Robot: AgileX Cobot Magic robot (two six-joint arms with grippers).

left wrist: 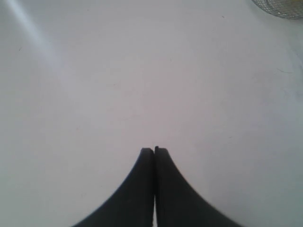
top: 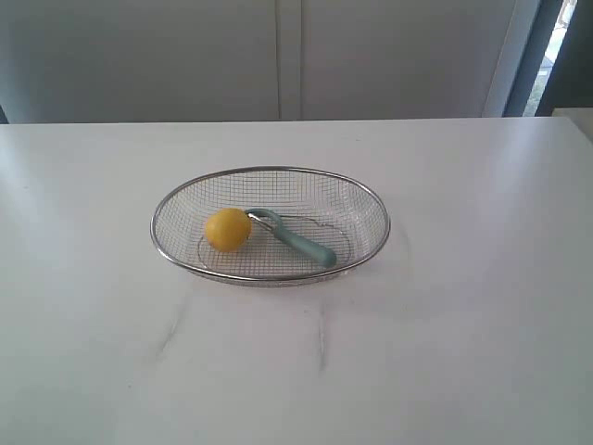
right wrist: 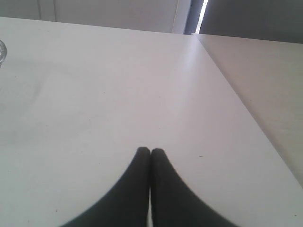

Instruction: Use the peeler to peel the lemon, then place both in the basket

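Observation:
The silver wire-mesh basket (top: 375, 206) sits mid-table in the exterior view. Inside it lies the yellow lemon (top: 227, 229) on the left side, with the teal-handled peeler (top: 301, 243) beside it, its metal head touching or nearly touching the lemon. Neither arm shows in the exterior view. My left gripper (left wrist: 154, 149) is shut with nothing between its black fingers, over bare table; a piece of the basket rim (left wrist: 279, 9) shows at a corner of that view. My right gripper (right wrist: 150, 150) is also shut and empty over bare table.
The white table (top: 463, 352) spreads wide around the basket. Grey cabinet doors (top: 278, 56) stand behind its far edge. In the right wrist view the table's side edge (right wrist: 236, 90) runs diagonally, with a lower surface beyond it.

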